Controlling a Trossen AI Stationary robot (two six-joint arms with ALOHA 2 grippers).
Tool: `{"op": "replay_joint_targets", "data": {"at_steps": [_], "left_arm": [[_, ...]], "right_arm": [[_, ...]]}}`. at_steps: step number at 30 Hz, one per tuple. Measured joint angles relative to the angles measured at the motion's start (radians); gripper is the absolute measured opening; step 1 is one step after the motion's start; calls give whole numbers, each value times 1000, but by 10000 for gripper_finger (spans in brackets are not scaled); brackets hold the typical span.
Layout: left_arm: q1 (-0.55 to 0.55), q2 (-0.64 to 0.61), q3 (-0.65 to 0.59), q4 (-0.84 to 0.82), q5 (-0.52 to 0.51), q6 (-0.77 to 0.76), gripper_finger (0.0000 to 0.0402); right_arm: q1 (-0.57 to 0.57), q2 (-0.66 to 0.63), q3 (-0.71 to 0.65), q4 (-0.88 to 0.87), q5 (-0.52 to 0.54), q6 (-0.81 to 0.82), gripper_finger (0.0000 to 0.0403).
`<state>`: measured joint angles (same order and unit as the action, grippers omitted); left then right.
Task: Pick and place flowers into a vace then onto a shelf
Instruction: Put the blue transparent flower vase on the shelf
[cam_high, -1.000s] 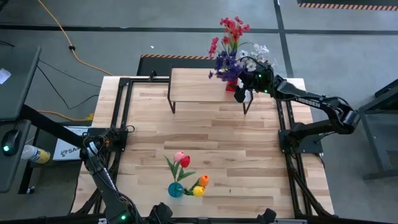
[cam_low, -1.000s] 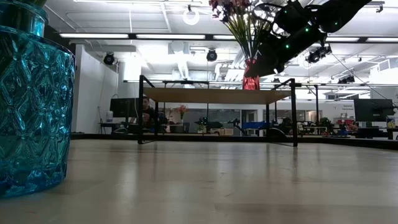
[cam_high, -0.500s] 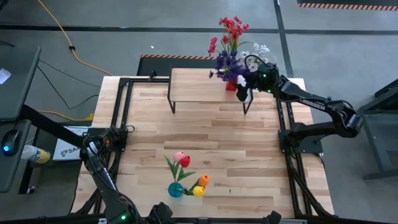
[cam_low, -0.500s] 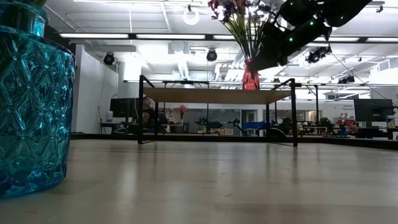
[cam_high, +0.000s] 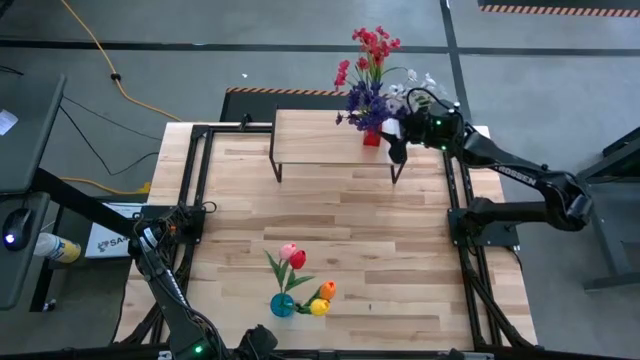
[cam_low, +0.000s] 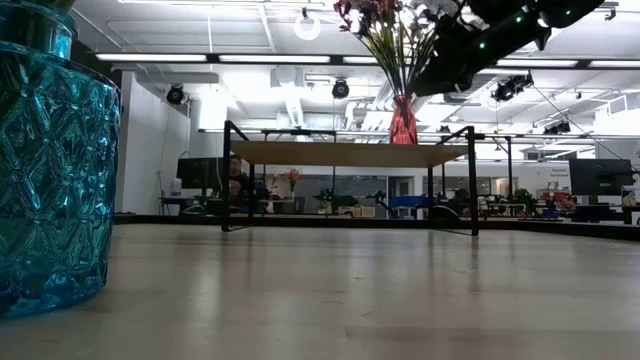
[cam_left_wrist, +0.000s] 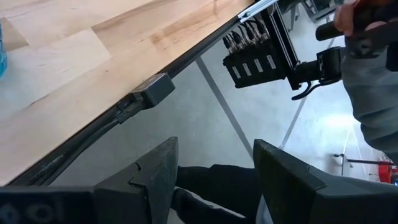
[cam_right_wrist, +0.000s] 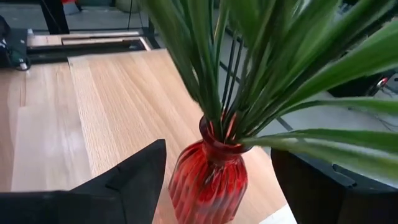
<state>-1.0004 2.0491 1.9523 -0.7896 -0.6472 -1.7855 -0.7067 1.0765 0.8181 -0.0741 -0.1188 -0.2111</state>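
A red ribbed vase holding red, purple and white sprig flowers stands on its base at the right end of the shelf, also seen in the low view as the vase. My right gripper is open just right of the vase and a little above it; its fingers flank the vase's neck with a gap on each side. A blue glass vase with pink, red, orange and yellow tulips stands near the table's front edge. My left gripper waits open beyond the table's near edge.
The shelf's thin black legs stand on the wooden tabletop. Long green leaves spread over my right gripper. The blue vase fills the low view's left. A person's hand shows beyond the table's near edge.
My right gripper has risen and drawn back from the red vase toward the table's right edge, staying open. The vase with its flowers has stayed upright on the shelf.
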Motion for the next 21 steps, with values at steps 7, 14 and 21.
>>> {"op": "replay_joint_targets", "data": {"at_steps": [7, 14, 21], "left_arm": [[0, 0, 0, 2, 0, 0, 239], [0, 0, 0, 3, -3, 0, 239], [0, 0, 0, 19, -3, 0, 239]], "right_arm": [[0, -81, 1, -40, 0, 0, 279], [0, -190, 1, -122, 0, 9, 279], [1, -320, 1, -212, -8, 38, 279]]}}
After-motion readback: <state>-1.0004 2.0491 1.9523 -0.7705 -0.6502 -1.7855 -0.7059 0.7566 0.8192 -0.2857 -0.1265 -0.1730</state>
